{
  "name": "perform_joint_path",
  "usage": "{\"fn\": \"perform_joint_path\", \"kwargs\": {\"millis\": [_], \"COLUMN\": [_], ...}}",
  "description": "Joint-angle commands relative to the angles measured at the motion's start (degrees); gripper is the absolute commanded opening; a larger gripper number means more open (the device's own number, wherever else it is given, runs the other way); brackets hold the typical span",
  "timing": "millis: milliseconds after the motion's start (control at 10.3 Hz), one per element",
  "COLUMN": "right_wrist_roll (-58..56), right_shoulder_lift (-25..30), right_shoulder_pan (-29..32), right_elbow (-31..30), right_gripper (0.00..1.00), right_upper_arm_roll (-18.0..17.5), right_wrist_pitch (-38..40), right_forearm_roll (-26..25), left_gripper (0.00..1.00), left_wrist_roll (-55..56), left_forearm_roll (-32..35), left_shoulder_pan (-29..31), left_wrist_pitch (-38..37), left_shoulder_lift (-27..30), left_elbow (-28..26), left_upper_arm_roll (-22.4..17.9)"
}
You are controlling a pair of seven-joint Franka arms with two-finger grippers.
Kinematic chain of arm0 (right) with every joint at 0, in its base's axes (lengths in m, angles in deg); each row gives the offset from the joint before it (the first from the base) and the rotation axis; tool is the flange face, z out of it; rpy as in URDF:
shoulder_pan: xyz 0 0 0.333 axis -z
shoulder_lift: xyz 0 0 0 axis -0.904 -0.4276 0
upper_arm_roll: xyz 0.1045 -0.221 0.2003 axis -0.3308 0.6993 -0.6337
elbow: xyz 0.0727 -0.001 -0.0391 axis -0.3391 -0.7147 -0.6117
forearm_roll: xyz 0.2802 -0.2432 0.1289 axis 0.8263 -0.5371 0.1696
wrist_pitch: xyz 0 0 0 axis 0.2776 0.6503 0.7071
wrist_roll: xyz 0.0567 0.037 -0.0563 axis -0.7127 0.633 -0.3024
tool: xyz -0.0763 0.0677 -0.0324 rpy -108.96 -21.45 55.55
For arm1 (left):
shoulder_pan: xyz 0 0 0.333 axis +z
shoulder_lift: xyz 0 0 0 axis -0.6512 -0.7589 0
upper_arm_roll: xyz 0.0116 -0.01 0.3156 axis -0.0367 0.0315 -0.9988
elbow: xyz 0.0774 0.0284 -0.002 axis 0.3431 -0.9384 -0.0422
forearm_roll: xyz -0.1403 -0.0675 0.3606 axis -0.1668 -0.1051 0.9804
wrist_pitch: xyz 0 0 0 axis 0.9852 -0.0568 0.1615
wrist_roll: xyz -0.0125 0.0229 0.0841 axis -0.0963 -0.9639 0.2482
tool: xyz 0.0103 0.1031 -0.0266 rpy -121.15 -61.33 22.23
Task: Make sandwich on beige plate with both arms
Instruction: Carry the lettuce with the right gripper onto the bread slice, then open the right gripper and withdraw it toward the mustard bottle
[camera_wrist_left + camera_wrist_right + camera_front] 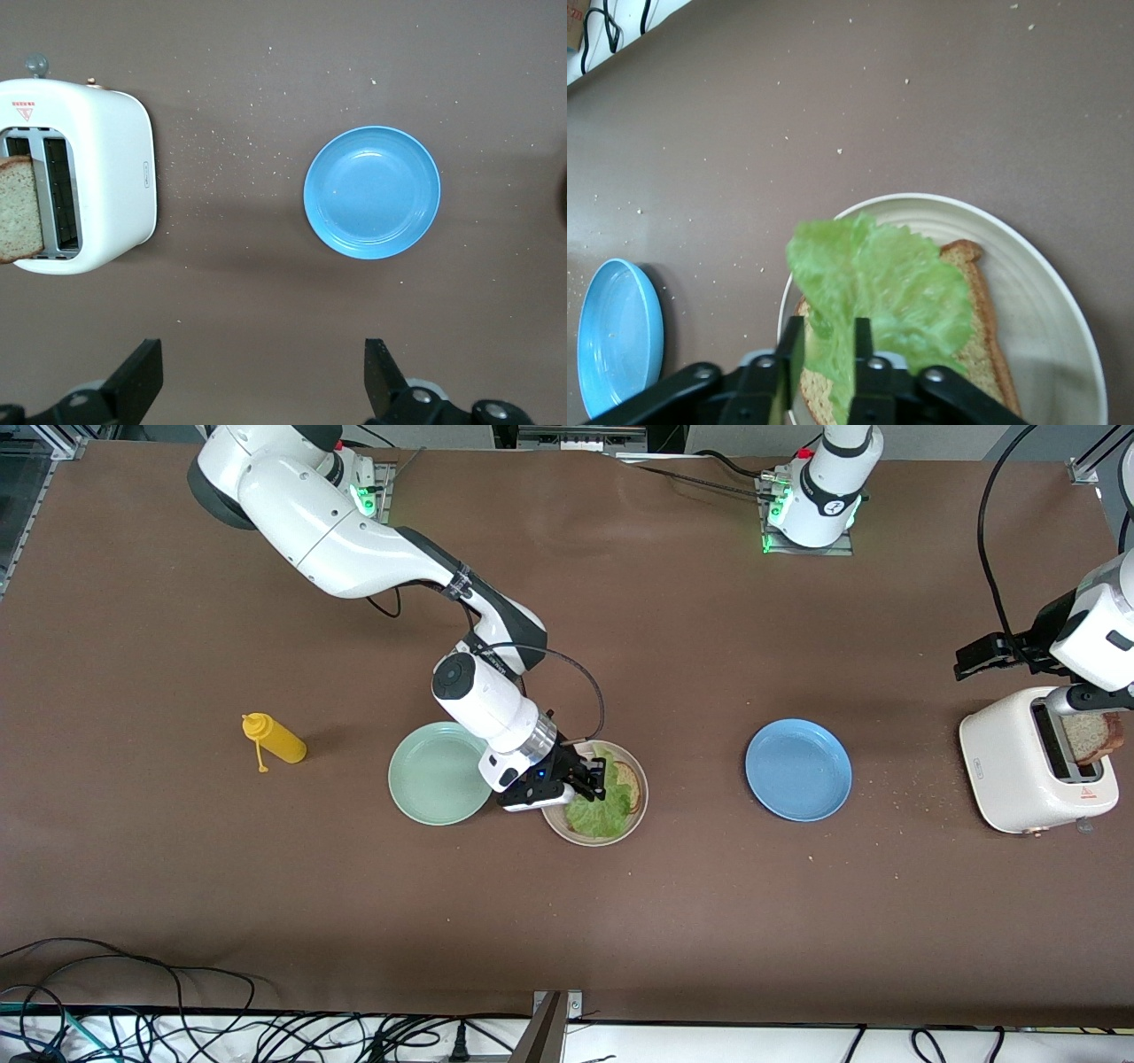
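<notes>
Landmark: beige plate (636, 815), on the table (177, 868) near its middle.
Bread: one brown speckled slice (976, 336) lies flat on the beige plate, with no second slice on top.
Lettuce: green leaf (873, 292) drapes over the slice; one edge rises between the fingers of the right gripper.
Right gripper (827, 367): low over the beige plate's edge toward the right arm's end; jaws stand narrowly apart with the leaf's edge between them, and whether they pinch it or have let go I cannot tell.
Green plate (438, 773): just beside the beige plate, toward the right arm's end of the table.
Blue plate (798, 770): well apart from the beige plate, toward the left arm's end.
Toaster (1028, 766): farther from the beige plate than the blue plate is, at the left arm's end; a second slice (19, 208) sticks up out of its slot.
Left gripper (263, 381): high over the table between toaster and blue plate, jaws wide apart, nothing in them.
Bottle (275, 739): yellow, lying on its side, past the green plate from the beige plate.
</notes>
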Motion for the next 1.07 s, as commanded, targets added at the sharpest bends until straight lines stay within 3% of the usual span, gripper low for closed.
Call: {"fn": "perform_joint_path", "kwargs": {"millis": [0,97,195,292,389,973], "right_wrist_roll": [0.3,0.2,-0.1,-0.3,-0.3,-7.3], "right_shoulder_lift": [0.5,1.5,4.5,7.4,10.1,28.4], "right_shoulder_pan": [0.2,1.6,3.7,5.9,7.9,18.2], "right_elbow": [0.7,0.3,0.2,0.2,-0.1,0.2], "right_gripper": [0.48,0.52,0.64,0.86,1.00,1.00], "right_upper_arm_roll": [0.2,-0.2,-0.3,-0.2,-0.2,0.6], "right_wrist_pitch": [0.2,1.4,7.5,14.2,18.9,62.8], "right_forearm_roll": [0.8,0.9,1.0,0.9,1.0,0.3], "left_gripper": [1.00,1.00,1.00,1.00,1.00,1.00], "left_wrist_roll": [-1.3,-1.3,-1.3,-1.3,-1.3,-1.3], "left_forearm_roll": [-1.3,-1.3,-1.3,-1.3,-1.3,-1.4], "left_shoulder_pan": [0.2,0.2,0.3,0.4,0.5,0.7], "left_wrist_pitch": [-1.5,-1.5,-1.5,-1.5,-1.5,-1.5], "left_shoulder_lift": [-1.1,-1.2,-1.2,-1.2,-1.2,-1.1], "left_elbow": [1.8,1.8,1.8,1.8,1.8,1.8], "left_upper_arm_roll": [0.4,0.4,0.4,0.4,0.4,0.4]}}
